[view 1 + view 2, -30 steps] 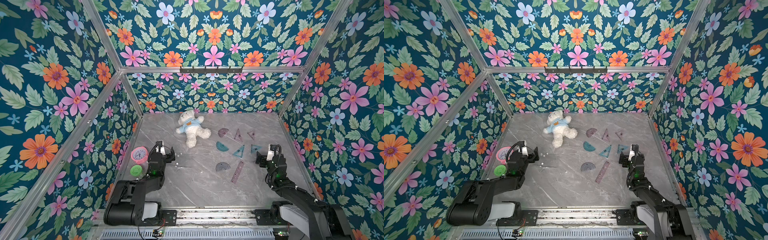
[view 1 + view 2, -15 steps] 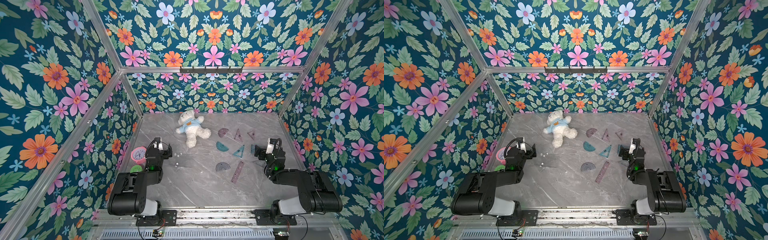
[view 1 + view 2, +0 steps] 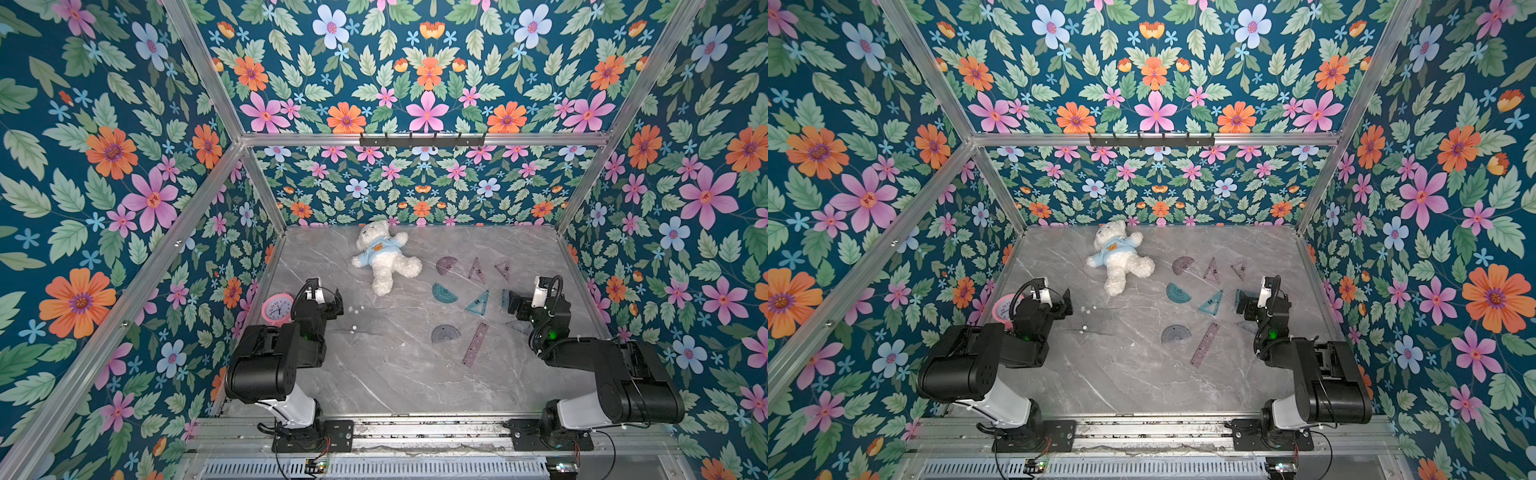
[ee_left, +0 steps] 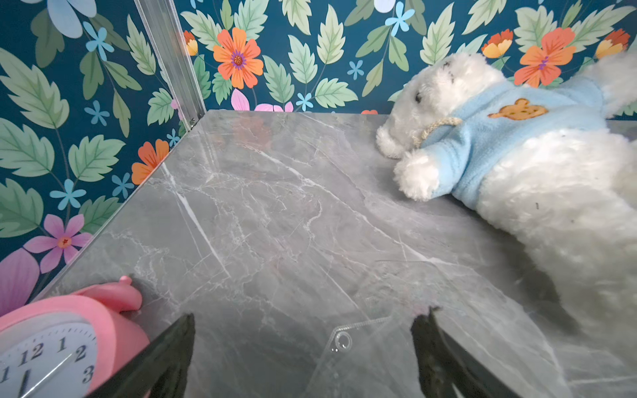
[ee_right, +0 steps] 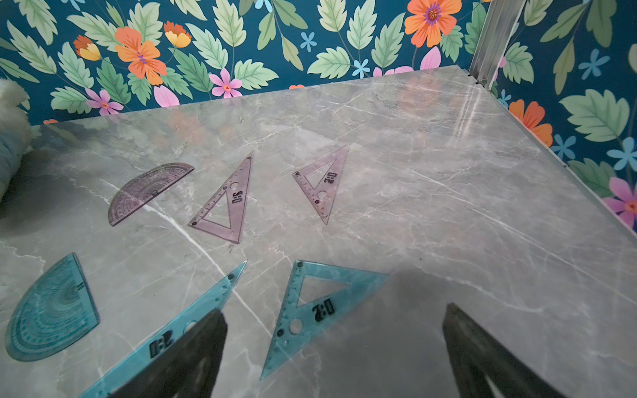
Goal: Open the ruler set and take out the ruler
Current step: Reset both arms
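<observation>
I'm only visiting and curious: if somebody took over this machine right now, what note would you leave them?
Left hand: open, empty, by the clear plastic pouch.
Right hand: open, empty, near a teal plastic triangle.
Purple straight ruler: flat on the grey marble table, outside the pouch.
Done: the ruler is out.
Left: apparently nothing; the pouch looks empty.
</observation>
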{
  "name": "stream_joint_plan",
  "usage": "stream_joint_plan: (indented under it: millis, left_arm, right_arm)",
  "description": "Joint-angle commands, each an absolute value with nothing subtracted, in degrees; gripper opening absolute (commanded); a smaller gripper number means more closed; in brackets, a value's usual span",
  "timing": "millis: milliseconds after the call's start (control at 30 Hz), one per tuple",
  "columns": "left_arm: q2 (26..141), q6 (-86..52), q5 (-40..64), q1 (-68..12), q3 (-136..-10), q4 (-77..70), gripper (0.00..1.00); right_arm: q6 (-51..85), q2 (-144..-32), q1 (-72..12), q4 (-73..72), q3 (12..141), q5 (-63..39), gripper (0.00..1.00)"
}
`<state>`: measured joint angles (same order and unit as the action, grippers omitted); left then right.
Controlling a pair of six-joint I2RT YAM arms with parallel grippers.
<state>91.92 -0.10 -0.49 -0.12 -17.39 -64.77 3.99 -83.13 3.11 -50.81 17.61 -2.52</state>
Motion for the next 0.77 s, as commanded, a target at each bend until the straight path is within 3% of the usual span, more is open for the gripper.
stream_joint_plan:
  millis: [0, 733]
  left_arm:
    - [91.85, -0.48, -0.7, 0.0, -17.42, -67.66, 0.99]
    - [91.63, -0.26, -0.86, 0.0, -17.07, -68.11, 0.99]
  right_arm:
    - [3.96, -83.14, 3.08, -51.89, 17.82, -2.81, 0.99]
    - [3.22, -83.23, 2.53, -51.42, 18.02, -1.95, 0.99]
